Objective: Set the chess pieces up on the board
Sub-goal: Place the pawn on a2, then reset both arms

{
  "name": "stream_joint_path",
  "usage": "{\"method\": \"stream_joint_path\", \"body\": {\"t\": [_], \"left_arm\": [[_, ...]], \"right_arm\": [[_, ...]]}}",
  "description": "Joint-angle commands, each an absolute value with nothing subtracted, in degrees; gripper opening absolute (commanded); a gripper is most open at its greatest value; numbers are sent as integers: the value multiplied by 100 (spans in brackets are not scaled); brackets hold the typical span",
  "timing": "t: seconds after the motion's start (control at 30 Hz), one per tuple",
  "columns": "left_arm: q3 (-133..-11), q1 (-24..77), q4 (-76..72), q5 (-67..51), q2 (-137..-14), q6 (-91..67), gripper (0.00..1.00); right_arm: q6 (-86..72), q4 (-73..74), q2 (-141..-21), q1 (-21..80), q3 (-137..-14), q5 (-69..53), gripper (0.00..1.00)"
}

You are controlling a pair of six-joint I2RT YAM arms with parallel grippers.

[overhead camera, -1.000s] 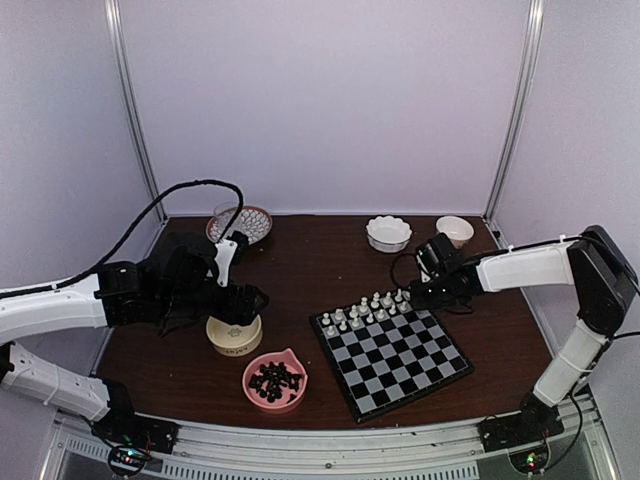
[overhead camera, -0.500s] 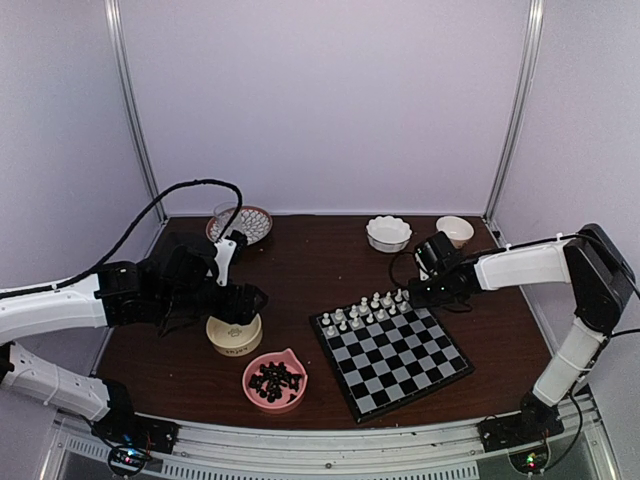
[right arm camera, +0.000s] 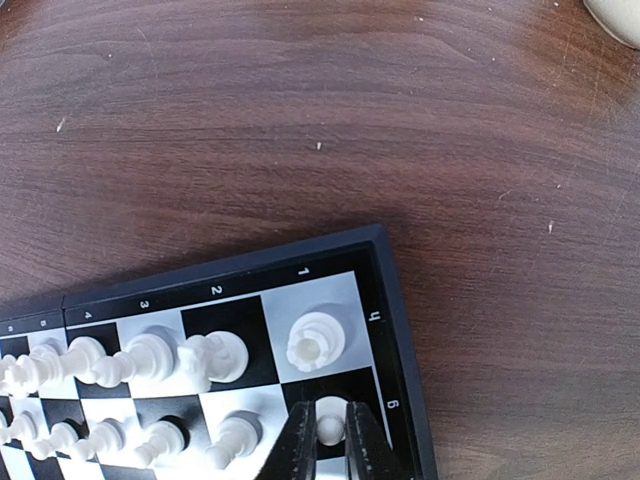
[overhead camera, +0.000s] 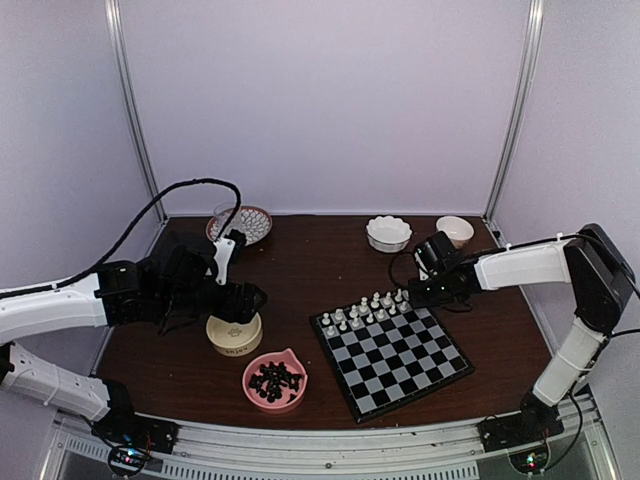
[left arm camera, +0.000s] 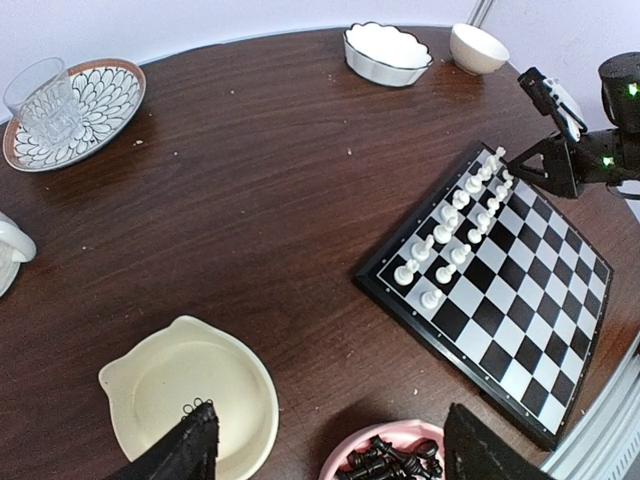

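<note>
My right hand (right arm camera: 331, 424) hangs over the far right corner of the board (right arm camera: 396, 350), its two fingers drawn close on either side of a white pawn (right arm camera: 328, 431). The pawn stands on the second-rank square just in front of the corner rook (right arm camera: 316, 343). Whether the fingers press the pawn or stand a hair off it I cannot tell. The gap is narrow and the pawn fills nearly all of it.

My left hand (left arm camera: 330, 455) is spread wide with nothing between the fingers, hovering above the cream bowl (left arm camera: 190, 400) and the pink bowl (overhead camera: 247, 370). The black men (overhead camera: 275, 381) lie heaped in the pink bowl. The white chess pieces (overhead camera: 365, 308) stand in two rows along the far edge of the board, and the rest of the squares are bare.

I judge these pieces to be very light, hard and smooth, so a squeeze on the rounded head would likely squirt one sideways. The better hold is across the slim stem below the head, with the fingers coming straight down. The base is small, so a pawn should tip easily if I drag away sideways. The neighbours stand just beside it, so I would lift straight up to clear them.
</note>
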State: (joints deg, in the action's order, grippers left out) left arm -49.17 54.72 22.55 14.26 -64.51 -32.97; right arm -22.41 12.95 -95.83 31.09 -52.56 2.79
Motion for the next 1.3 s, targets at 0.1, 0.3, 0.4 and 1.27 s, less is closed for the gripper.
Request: {"method": "stream_joint_path", "body": {"t": [0.1,0.3,0.4,1.27], "left_arm": [[-4889,5406,2176,1463,-6432,-3342,78],[-4909,5319,2330,1437,-6450,-3560,80],[-4954,5132,2709,1453,-6495,-3954,80],[-3551,3255,3067,716,-6796,-5948,48]], "right_arm": [[-2241,1205,-9265,3059,-5217,372,17],[-2241,1259,-9110,3059,-5183,369,20],[-2269,1307,-8910,3059,-5107,369,21],[-1907,2402,-6614,3030,-4635,1278,25]]}}
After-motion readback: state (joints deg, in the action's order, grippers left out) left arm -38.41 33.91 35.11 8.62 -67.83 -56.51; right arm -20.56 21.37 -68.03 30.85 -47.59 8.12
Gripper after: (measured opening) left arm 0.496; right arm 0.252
